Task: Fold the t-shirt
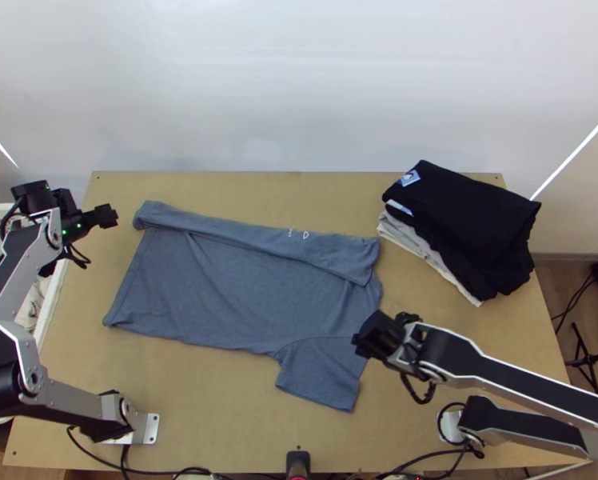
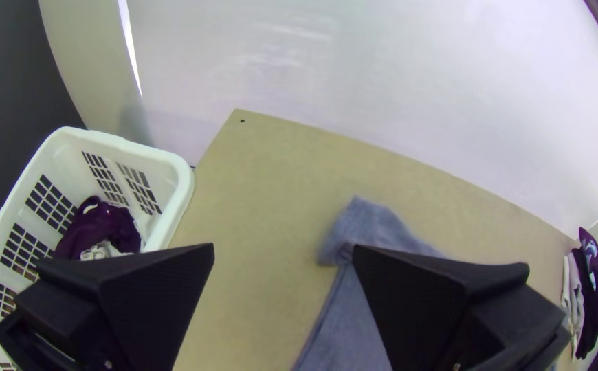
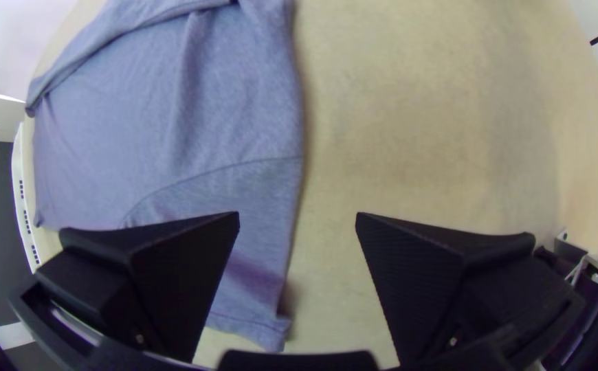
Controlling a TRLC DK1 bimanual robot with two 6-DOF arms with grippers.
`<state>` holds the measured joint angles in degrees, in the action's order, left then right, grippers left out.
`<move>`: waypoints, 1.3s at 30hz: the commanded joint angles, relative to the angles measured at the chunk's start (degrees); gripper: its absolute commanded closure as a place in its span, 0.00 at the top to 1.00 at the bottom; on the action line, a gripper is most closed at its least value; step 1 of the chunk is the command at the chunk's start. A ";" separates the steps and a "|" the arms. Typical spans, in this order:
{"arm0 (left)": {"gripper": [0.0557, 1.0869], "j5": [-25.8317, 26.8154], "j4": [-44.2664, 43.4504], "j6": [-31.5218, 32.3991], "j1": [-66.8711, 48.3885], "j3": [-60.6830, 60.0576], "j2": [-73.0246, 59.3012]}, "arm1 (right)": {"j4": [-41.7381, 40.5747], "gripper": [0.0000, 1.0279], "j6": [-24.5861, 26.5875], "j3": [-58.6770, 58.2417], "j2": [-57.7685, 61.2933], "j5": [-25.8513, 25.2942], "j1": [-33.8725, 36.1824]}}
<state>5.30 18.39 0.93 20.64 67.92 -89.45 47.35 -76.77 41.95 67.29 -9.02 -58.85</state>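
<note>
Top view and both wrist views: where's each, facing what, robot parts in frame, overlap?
Top view: high over the near edge of the light wooden table, looking steeply down; silver left arm and right arm show.
Left wrist view: on left wrist, facing far left table corner, white slotted basket; left gripper shows, open.
Right wrist view: on right wrist, facing down on blue-grey t-shirt; right gripper, open, and left gripper show.
Both wrist views share the t-shirt.

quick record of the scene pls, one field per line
t-shirt: spread, far side folded over in a strip
near sleeve: unfolded, towards the near table edge
left gripper: open, left of the shirt
right gripper: open, by the near sleeve
clothes stack: table's far right
white basket: beside table's left edge, holds clothes
</note>
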 commanded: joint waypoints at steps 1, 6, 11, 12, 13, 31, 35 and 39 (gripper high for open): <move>0.95 -0.11 0.42 1.09 -0.25 -3.15 3.32 | -3.58 0.75 -2.50 -1.17 6.19 1.46 -3.46; 0.95 -0.20 0.42 1.44 -0.60 -3.50 3.93 | -4.02 0.56 -2.42 -0.47 9.09 2.07 -5.13; 0.95 -0.20 0.42 1.62 -0.78 -3.76 4.46 | -5.34 0.51 -2.15 0.76 12.78 2.07 -5.93; 0.95 -0.20 0.42 1.71 -0.87 -3.85 4.46 | -5.43 0.48 -2.07 0.94 13.40 1.98 -5.93; 0.95 -0.20 0.42 1.71 -0.96 -3.85 4.64 | -5.52 0.43 -2.07 0.94 13.66 1.90 -5.93; 0.95 -1.35 2.96 -7.26 -0.25 -5.52 4.99 | -5.78 0.04 -2.07 1.90 16.91 -7.95 -6.89; 0.95 -3.02 10.35 -17.19 2.56 -4.29 6.66 | -3.76 0.03 -2.07 2.52 17.18 -8.56 -7.16; 0.90 1.91 21.33 -29.76 8.45 -5.87 10.61 | -3.23 0.03 -2.07 2.69 17.18 -8.56 -7.07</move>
<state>4.54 28.08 -14.09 23.03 63.20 -82.61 42.28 -78.81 44.05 84.05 -16.60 -65.73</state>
